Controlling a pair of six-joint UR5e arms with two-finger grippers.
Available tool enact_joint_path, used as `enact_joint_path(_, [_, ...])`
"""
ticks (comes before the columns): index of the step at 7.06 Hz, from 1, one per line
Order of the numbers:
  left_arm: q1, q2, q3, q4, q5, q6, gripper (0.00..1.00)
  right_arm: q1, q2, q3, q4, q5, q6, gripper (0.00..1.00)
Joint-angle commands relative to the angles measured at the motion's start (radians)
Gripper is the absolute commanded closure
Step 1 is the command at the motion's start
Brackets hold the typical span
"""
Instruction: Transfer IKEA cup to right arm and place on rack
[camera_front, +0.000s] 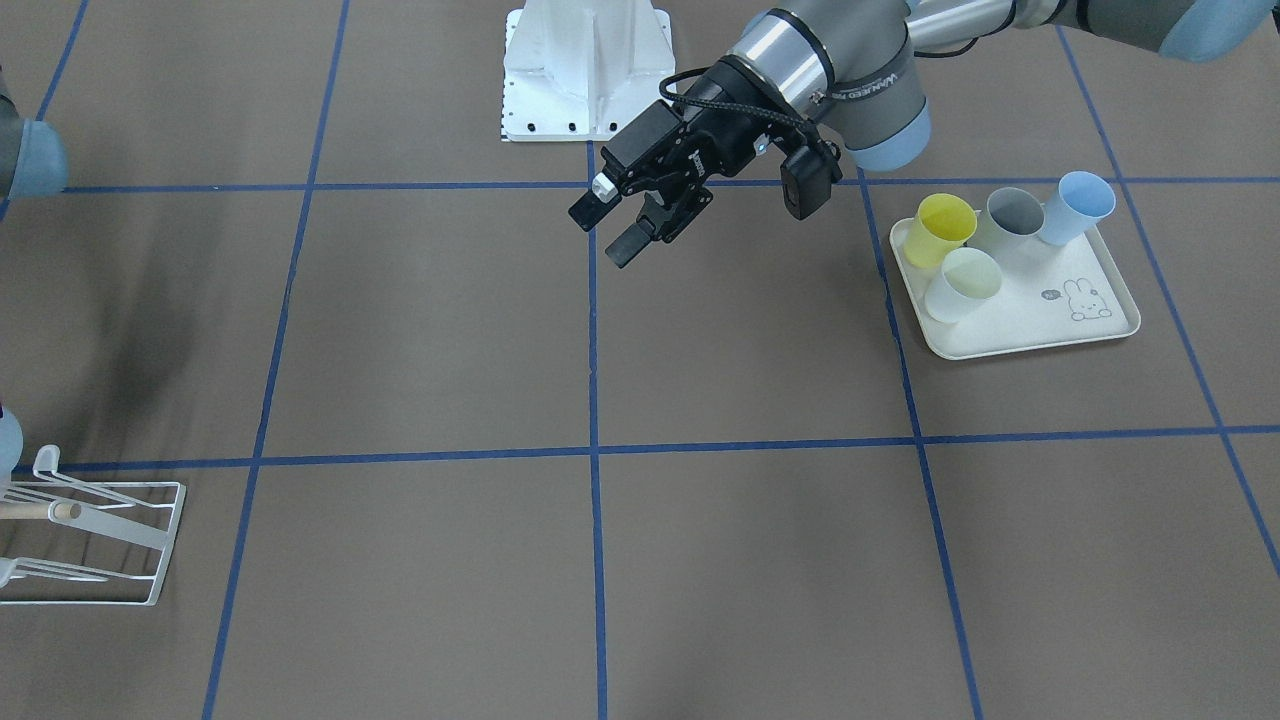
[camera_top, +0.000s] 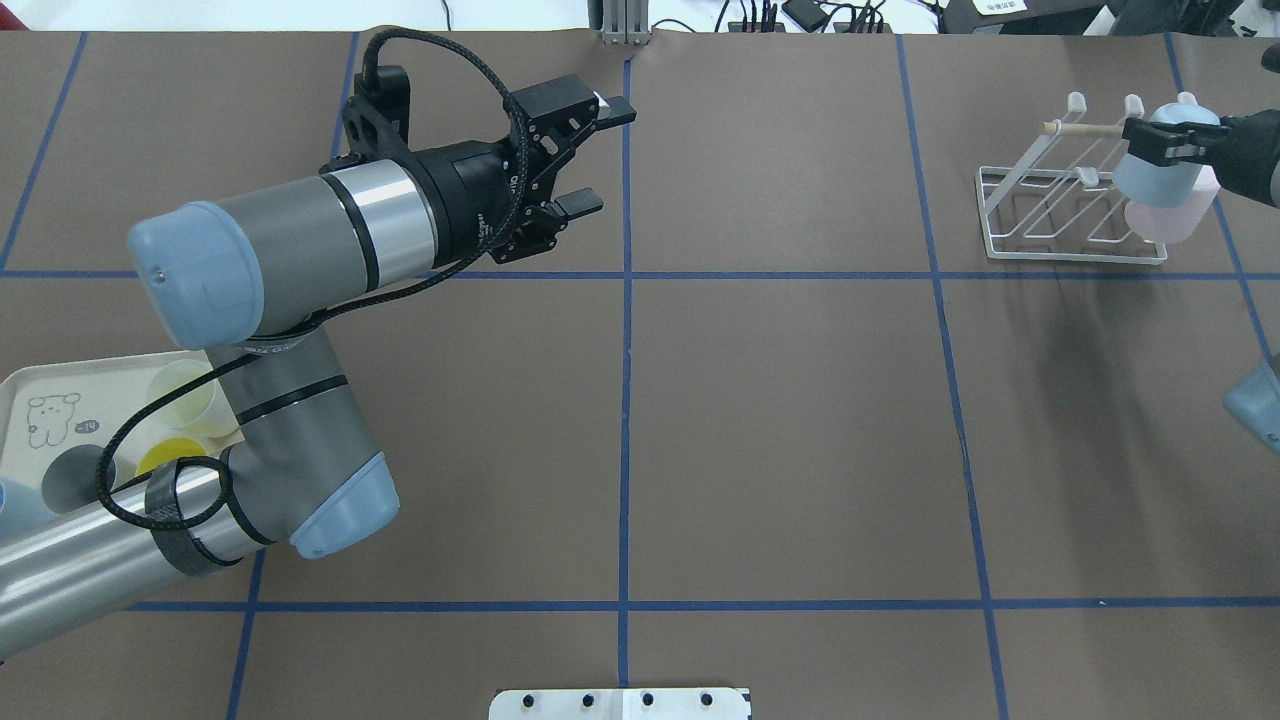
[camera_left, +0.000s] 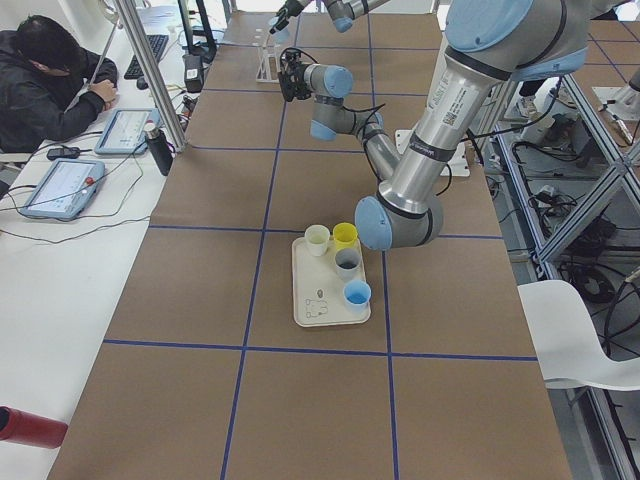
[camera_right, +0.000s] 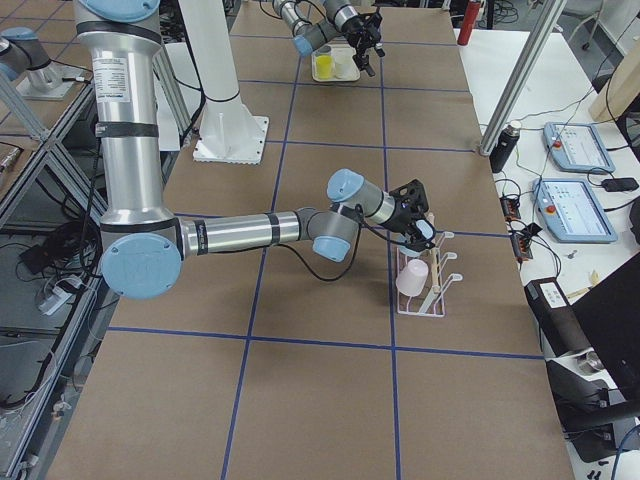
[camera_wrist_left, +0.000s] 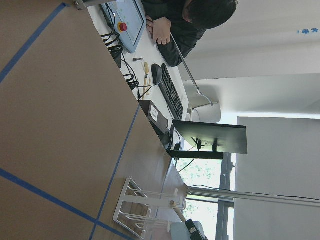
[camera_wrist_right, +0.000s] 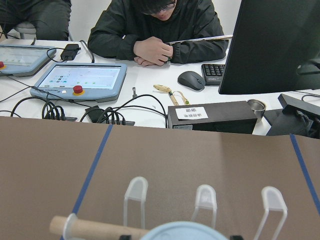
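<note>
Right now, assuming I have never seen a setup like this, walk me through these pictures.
This is a robot with two grey-silver jointed arms at a brown table. Six cameras: one across the table, one over the robot's shoulders, one at each table end, one on each wrist. The left arm carries a black two-finger gripper, open and empty. The right arm has its gripper closed on a light-blue plastic cup at the small white wire rack, where a pale pink cup sits. A cream tray holds four more cups.

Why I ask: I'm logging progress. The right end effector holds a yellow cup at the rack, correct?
Not yellow: the right end effector holds a light blue cup at the rack, as the overhead exterior view shows.
</note>
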Motion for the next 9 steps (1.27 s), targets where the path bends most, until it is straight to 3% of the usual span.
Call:
enact_joint_path(1, [0.000, 0.000, -0.001, 0.000, 0.001, 0.000, 0.00, 0.000, -0.007, -0.001, 0.001, 0.000, 0.000, 1.00])
enact_joint_path(6, [0.000, 0.000, 0.002, 0.000, 0.001, 0.000, 0.00, -0.002, -0.004, -0.022, 0.001, 0.008, 0.000, 1.00])
enact_joint_path(7, [0.000, 0.000, 0.002, 0.000, 0.001, 0.000, 0.00, -0.002, -0.002, -0.022, 0.001, 0.009, 0.000, 0.89])
enact_joint_path(8, [0.000, 0.000, 0.002, 0.000, 0.001, 0.000, 0.00, -0.002, 0.001, -0.025, 0.000, 0.005, 0.000, 0.01])
enact_joint_path(9, [0.000, 0.000, 0.002, 0.000, 0.001, 0.000, 0.00, -0.002, 0.001, -0.022, 0.001, 0.005, 0.000, 0.00])
